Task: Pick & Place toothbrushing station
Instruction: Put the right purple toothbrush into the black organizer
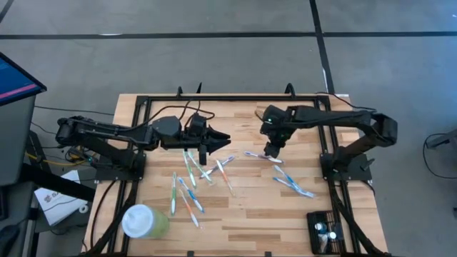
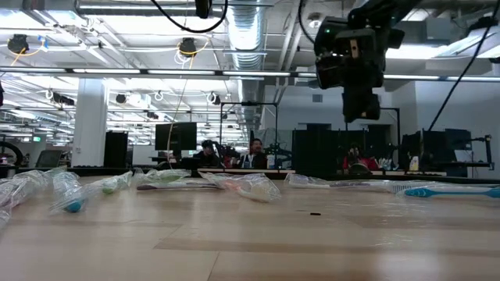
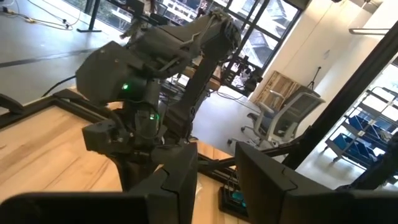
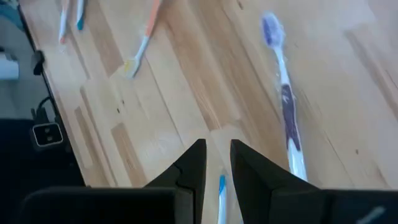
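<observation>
The toothbrushing station [image 1: 323, 232], a small black holder, stands at the table's near right corner, apart from both arms. My right gripper [image 1: 273, 151] hangs tipped downward over the table's middle right, well above the wood in the low view [image 2: 361, 109]. Its fingers stand a little apart with nothing held [image 4: 217, 171]. Below it lie a purple toothbrush [image 4: 283, 93] and a blue one [image 4: 221, 186]. My left gripper [image 1: 221, 137] points level toward the right arm above the table's middle, open and empty [image 3: 217, 180].
Several wrapped toothbrushes [image 1: 187, 187] lie scattered over the table's middle, more of them at the left. A pale green cup with a white lid [image 1: 143, 221] stands at the near left corner. A black frame [image 1: 143, 107] runs along the table's edges.
</observation>
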Robot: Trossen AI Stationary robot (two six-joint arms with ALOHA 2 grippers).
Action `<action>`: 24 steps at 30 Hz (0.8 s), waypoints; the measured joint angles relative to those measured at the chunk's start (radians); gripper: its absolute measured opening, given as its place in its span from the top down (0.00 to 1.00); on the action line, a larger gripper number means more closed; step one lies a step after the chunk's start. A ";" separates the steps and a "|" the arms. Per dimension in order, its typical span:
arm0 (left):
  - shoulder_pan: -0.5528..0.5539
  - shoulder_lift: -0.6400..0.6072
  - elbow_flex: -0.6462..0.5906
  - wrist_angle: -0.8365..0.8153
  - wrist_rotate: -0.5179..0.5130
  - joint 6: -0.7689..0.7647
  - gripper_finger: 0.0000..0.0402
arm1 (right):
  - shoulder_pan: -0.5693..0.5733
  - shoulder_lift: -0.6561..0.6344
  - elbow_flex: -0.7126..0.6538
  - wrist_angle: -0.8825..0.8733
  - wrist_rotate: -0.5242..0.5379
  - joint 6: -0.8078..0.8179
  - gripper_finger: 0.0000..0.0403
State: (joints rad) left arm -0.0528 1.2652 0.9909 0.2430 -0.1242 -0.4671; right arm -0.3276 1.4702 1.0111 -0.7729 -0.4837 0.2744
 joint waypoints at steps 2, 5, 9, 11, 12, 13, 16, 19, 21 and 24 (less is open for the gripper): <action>0.000 0.000 0.000 -0.001 0.000 0.000 0.74 | 0.009 0.024 0.009 -0.003 0.000 -0.035 0.84; 0.000 0.000 0.000 -0.004 0.009 0.000 0.74 | 0.021 0.064 0.010 0.005 0.020 -0.058 0.84; 0.000 0.000 0.000 -0.007 0.027 0.000 0.74 | 0.027 0.108 0.009 -0.011 0.037 -0.065 0.84; -0.004 0.000 0.000 -0.013 0.028 0.000 0.74 | 0.027 0.117 0.009 -0.006 0.040 -0.069 0.84; -0.005 0.000 0.000 -0.019 0.028 0.000 0.74 | 0.027 0.122 0.009 -0.004 0.040 -0.070 0.84; -0.005 0.000 0.000 -0.024 0.028 0.000 0.74 | 0.027 0.124 0.008 -0.008 0.041 -0.072 0.84; -0.005 0.000 0.000 -0.035 0.028 0.000 0.74 | 0.027 0.121 0.009 -0.002 0.040 -0.072 0.84; -0.005 0.000 0.000 -0.036 0.028 0.000 0.74 | 0.026 0.113 0.009 -0.006 0.040 -0.068 0.84; -0.005 0.000 0.000 -0.036 0.028 0.000 0.74 | 0.026 0.113 0.010 -0.006 0.040 -0.067 0.84; -0.005 0.000 0.000 -0.037 0.028 0.000 0.74 | 0.026 0.113 0.009 -0.012 0.040 -0.055 0.84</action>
State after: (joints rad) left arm -0.0574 1.2650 0.9909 0.2058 -0.0963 -0.4675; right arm -0.3016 1.5829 1.0199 -0.7846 -0.4438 0.2192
